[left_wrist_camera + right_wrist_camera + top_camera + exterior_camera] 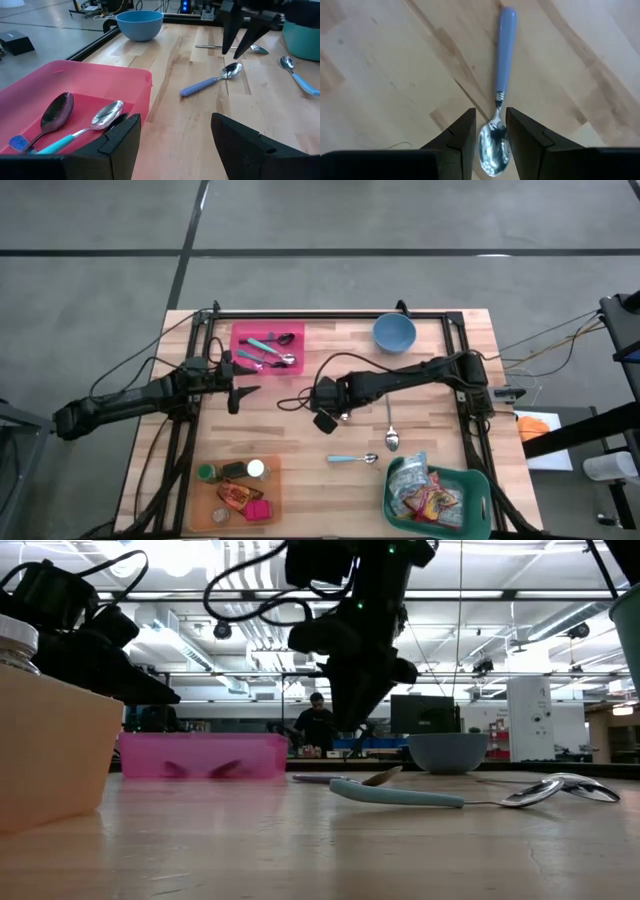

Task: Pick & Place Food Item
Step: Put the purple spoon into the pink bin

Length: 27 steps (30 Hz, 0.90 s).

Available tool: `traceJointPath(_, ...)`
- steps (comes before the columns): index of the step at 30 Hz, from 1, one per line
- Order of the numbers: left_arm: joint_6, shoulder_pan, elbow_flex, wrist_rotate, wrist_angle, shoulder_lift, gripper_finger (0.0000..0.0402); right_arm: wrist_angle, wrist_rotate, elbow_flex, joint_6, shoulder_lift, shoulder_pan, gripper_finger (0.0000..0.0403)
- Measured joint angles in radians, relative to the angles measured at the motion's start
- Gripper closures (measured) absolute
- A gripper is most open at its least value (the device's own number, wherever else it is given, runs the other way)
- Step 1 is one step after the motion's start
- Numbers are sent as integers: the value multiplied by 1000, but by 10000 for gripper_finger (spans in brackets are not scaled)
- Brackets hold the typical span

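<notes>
Nearest the low cam: tan plastic tray (50,745) at my left front, w/ jars and packets in it. Going rightward: pink rectangular plastic bin (267,348) holding spoons, then my left fingers (170,145), apart w/ nothing between them, parked just beside that bin and pointing toward the middle of the wooden surface (290,440). Left arm lies low and stretched out.

Mid-surface: my right fingers (489,137) point straight down, hovering above a blue-handled metal spoon (497,107). Gap is narrow, pads still above the spoon's bowl, not touching it. Spoon lies flat, not lifted. Right arm reaches in long from the right edge, wrist bent down.

Further right: blue round bowl (394,332) at the back, two more spoons, green bin (440,498) w/ snack packets at front right. Those packets look like the food items, well apart from both hands.

Risk, imo: closing on the rounded bowl could squirt the spoon sideways or tip the handle up. Also it's cutlery, not food.
</notes>
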Motion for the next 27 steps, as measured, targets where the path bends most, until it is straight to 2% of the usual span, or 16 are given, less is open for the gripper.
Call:
traceJointPath(8, 0, 0, 0, 0, 0, 0, 158, 26, -42, -53, -4, 4, -5, 300)
traceJointPath(12, 0, 0, 0, 0, 0, 0, 158, 92, -48, -114, -4, 4, -13, 300)
traceJointPath(27, 0, 0, 0, 0, 0, 0, 158, 241, -18, -222, -50, 4, -23, 300)
